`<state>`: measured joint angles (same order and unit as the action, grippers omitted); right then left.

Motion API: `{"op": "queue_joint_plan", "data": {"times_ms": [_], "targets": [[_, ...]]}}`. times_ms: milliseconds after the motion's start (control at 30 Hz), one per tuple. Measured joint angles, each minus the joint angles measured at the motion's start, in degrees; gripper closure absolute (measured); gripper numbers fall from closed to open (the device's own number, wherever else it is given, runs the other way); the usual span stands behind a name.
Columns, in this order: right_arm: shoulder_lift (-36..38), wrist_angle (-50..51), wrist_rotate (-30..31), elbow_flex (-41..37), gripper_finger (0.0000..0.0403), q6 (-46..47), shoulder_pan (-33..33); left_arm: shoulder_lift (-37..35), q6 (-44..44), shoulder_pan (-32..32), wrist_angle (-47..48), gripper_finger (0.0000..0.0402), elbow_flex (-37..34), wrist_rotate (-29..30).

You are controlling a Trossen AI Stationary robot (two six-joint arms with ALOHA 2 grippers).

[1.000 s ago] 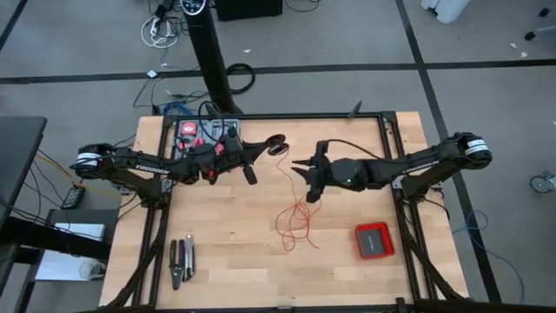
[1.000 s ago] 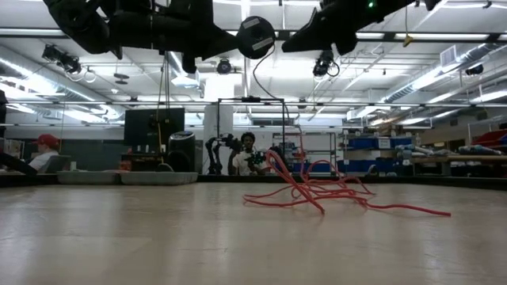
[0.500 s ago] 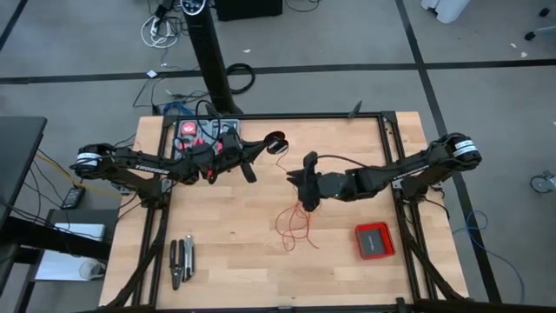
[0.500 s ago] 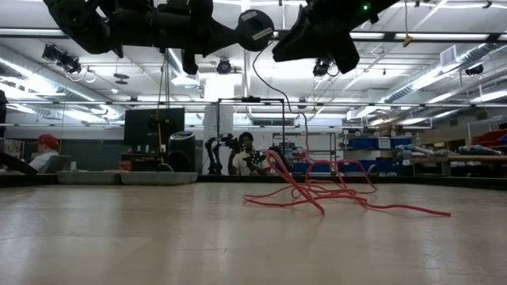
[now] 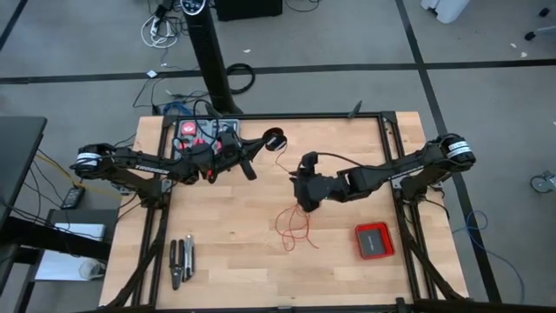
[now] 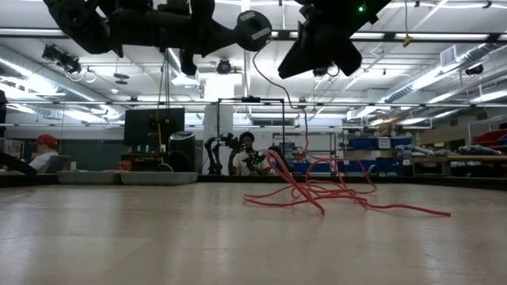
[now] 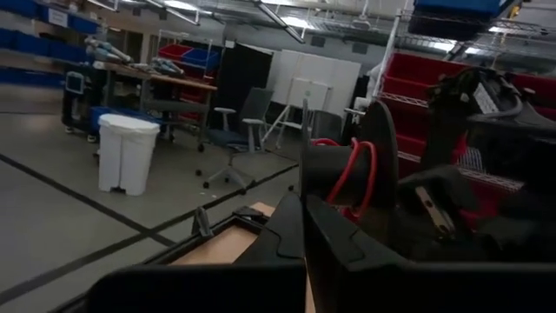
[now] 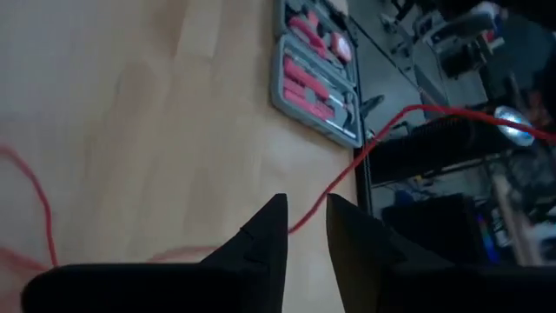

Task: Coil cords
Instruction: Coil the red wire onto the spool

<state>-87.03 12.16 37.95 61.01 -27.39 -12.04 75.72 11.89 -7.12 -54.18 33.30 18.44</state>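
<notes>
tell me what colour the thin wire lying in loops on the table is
Red. The wire shows best in the low view, where its loose loops lie on the wooden table.

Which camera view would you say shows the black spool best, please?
The left wrist view: the black spool is near the middle of it, red wire wound on. High and low views show it small and dark; the right wrist view does not show it clearly.

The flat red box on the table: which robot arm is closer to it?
Right. The right tool hangs above the table nearer to the red box; the left tool is far across, holding the spool.
</notes>
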Motion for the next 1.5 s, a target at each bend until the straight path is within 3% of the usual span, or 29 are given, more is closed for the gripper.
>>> {"op": "queue_joint_plan", "data": {"times_ms": [100, 200, 267, 500, 833, 1067, 1500], "targets": [[-0.4, -0.1, 1.1, 0.0, 0.0322, -1.9, -0.2, 0.0, 0.2, 0.0, -0.2, 0.0401, 0.0, 0.7], [-0.6, -3.6, 2.0, 0.0, 0.0323, 11.1, 1.1, 0.0, 0.2, 0.0, -0.4, 0.0401, 0.0, 1.3], [-0.4, -3.9, -2.1, 0.1, 0.0325, 20.5, 3.0, 0.0, 0.4, 0.0, -0.4, 0.0401, 0.0, 1.3], [-2.1, -1.1, -4.0, 0.0, 0.0326, 27.4, 4.6, 0.0, 0.4, 0.0, -0.9, 0.0401, 0.0, 0.5], [-3.8, -2.2, -1.5, 0.0, 0.0339, 27.2, 5.2, 0.0, 0.4, 0.0, -1.8, 0.0401, 0.0, -0.1], [-3.8, -3.7, -1.1, 0.0, 0.0396, 23.4, 5.9, 0.0, -1.0, 0.0, -1.9, 0.0402, 0.0, -0.2], [-3.8, -6.6, -1.6, 0.0, 0.0401, 21.2, 6.2, 0.0, -1.6, 0.0, -1.8, 0.0401, 0.0, -0.2]]}}
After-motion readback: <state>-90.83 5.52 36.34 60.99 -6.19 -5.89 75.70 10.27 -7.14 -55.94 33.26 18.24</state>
